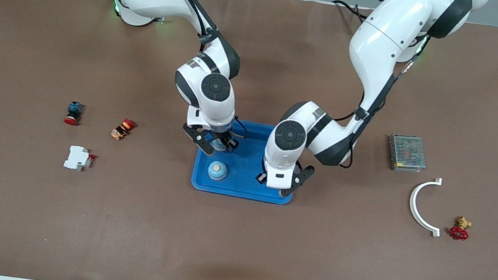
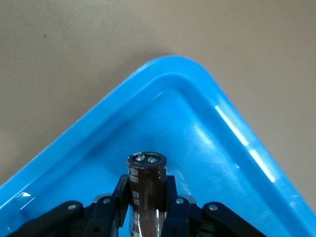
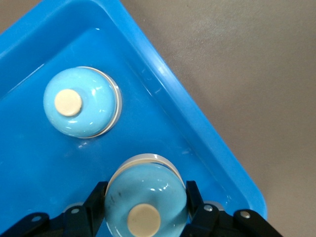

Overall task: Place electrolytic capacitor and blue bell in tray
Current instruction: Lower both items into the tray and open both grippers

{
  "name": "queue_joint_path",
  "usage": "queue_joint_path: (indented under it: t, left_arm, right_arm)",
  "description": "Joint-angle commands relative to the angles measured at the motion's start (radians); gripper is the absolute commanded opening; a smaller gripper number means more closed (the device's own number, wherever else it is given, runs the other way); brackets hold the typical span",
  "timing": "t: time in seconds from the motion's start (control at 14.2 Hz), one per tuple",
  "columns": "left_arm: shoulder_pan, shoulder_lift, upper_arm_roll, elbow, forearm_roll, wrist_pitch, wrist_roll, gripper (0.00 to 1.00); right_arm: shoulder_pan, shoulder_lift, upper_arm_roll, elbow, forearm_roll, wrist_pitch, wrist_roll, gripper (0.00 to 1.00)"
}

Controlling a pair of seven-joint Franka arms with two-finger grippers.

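Left tool (image 2: pixel 146 217) clamps the electrolytic capacitor (image 2: pixel 146 190) low over the tray (image 1: pixel 241 189), ready to drop it inside. Right tool (image 3: pixel 143 217) grips a blue bell (image 3: pixel 146 197) over the tray, beside another bell (image 1: pixel 217 170) resting there.

A high front camera faces both robots across the brown table (image 1: pixel 233 246), taking in all its edges. Each wrist camera looks down at close range; all three views share the blue tray (image 1: pixel 241 189) (image 2: pixel 197 98) (image 3: pixel 197 123).

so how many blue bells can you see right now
2. One blue bell sits in the tray, nearer the front camera. The second bell is held in the right gripper above the tray, beside the first.
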Motion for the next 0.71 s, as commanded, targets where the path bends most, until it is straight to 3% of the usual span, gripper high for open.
queue_joint_path:
  t: [0.0,0.21,0.28,0.35,0.42,0.49,0.56,0.63]
  left_arm:
    - [-0.014,-0.007,0.011,-0.037,-0.01,-0.002,-0.015,0.0]
    - [-0.014,-0.007,0.011,-0.041,-0.009,-0.002,-0.013,0.01]
    - [-0.012,-0.007,0.011,-0.041,-0.007,-0.002,-0.013,0.12]
    - [-0.012,-0.008,0.011,-0.039,-0.006,-0.002,-0.012,0.33]
    - [-0.012,-0.01,0.011,-0.039,-0.003,-0.004,-0.007,0.68]
    - [-0.014,-0.013,0.012,-0.036,0.0,-0.019,-0.006,0.89]
    - [-0.02,-0.017,0.012,-0.03,0.016,-0.034,-0.003,1.0]
    - [-0.02,-0.022,0.012,-0.028,0.023,-0.038,-0.003,1.0]
  right_arm:
    - [0.015,0.006,-0.012,-0.008,-0.035,0.029,0.039,0.0]
    - [0.017,0.008,-0.012,-0.013,-0.045,0.03,0.042,0.0]
    - [0.017,0.01,-0.012,-0.013,-0.047,0.03,0.042,0.0]
    - [0.018,0.011,-0.012,-0.013,-0.047,0.03,0.043,0.0]
    - [0.018,0.014,-0.012,-0.013,-0.047,0.04,0.049,0.0]
    - [0.02,0.019,-0.013,-0.013,-0.048,0.049,0.06,0.0]
    - [0.02,0.023,-0.013,-0.013,-0.048,0.053,0.062,0.0]
    - [0.02,0.026,-0.013,-0.013,-0.051,0.058,0.062,0.0]
